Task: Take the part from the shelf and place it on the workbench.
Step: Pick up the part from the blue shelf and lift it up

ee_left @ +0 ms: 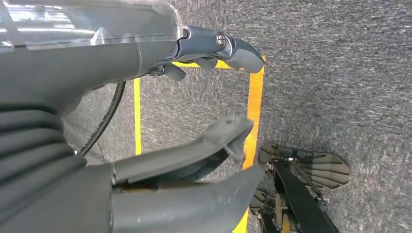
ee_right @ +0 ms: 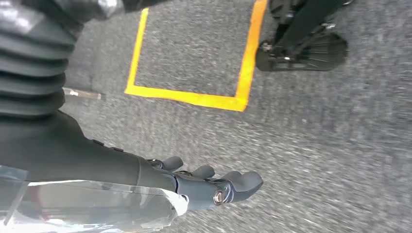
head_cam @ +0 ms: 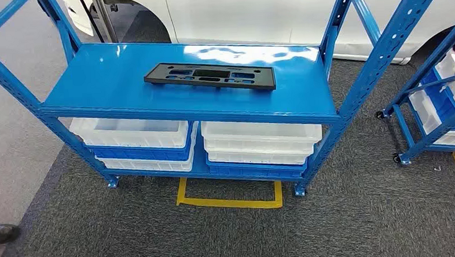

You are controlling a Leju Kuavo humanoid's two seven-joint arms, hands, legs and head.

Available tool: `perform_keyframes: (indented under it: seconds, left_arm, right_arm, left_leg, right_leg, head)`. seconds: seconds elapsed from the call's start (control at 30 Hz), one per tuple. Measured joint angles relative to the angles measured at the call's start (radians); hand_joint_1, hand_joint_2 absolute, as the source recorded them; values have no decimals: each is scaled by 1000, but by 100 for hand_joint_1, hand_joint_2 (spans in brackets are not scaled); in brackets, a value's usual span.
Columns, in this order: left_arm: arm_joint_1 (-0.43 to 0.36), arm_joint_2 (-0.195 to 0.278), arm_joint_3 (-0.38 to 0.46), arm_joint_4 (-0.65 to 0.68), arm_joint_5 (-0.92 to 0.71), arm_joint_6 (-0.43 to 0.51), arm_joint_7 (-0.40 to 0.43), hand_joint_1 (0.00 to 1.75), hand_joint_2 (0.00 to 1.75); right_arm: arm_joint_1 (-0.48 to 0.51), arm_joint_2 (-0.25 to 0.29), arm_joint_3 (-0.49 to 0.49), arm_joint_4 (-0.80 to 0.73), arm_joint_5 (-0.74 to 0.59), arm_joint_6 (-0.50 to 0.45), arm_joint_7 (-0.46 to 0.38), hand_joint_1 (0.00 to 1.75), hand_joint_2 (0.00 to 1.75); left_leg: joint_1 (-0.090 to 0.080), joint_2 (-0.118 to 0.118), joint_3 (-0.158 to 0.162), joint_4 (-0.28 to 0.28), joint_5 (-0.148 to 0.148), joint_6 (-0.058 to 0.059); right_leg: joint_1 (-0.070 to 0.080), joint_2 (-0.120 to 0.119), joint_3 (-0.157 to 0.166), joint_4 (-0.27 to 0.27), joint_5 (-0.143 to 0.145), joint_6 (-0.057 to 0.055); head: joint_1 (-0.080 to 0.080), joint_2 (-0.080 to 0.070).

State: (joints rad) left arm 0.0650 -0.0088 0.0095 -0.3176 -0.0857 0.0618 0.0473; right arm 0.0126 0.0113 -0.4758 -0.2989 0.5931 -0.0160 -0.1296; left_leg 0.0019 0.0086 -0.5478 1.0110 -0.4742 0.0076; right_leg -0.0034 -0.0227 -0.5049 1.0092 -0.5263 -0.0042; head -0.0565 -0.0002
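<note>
A long flat black part [head_cam: 209,76] with several cut-outs lies on the blue shelf's top board [head_cam: 125,89], near the middle. My left hand [ee_left: 214,97] hangs over the grey carpet in the left wrist view, fingers apart and holding nothing. My right hand [ee_right: 214,184] also hangs above the carpet in the right wrist view, its fingers loosely extended with nothing in them.
White and blue bins [head_cam: 255,143] are stacked on the shelf's lower level. A yellow tape square [head_cam: 228,201] marks the carpet in front of the shelf. A second blue rack [head_cam: 432,102] stands at the right. A white car [head_cam: 255,11] is behind. A person's shoe [head_cam: 1,232] is at the left.
</note>
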Motion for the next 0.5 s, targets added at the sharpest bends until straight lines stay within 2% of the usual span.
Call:
perform_keyframes:
  seconds: [0.17, 0.33, 0.5]
  left_arm:
    - [-16, 0, 0, 19, -20, 9, 11, 0, 0]
    - [-35, 0, 1, 43, -42, 19, 24, 0, 0]
    - [-50, 0, 2, 64, -59, 23, 35, 0, 0]
  right_arm:
    - [-33, 6, -87, 16, 110, 2, -46, 0, 0]
    - [-90, 16, -173, 26, 238, 12, -135, 0, 0]
    - [-148, 31, -172, -22, 295, 32, -243, 0, 0]
  left_leg:
    - [0, 0, 0, 0, 0, 0]
    - [0, 0, 0, 0, 0, 0]
    - [0, -1, 0, 0, 1, 0]
  right_leg:
    - [0, 0, 1, 0, 0, 0]
    - [0, -1, 2, 0, 0, 0]
    - [0, -2, 2, 0, 0, 0]
  head:
    - [0, 0]
    - [0, 0]
    - [0, 0]
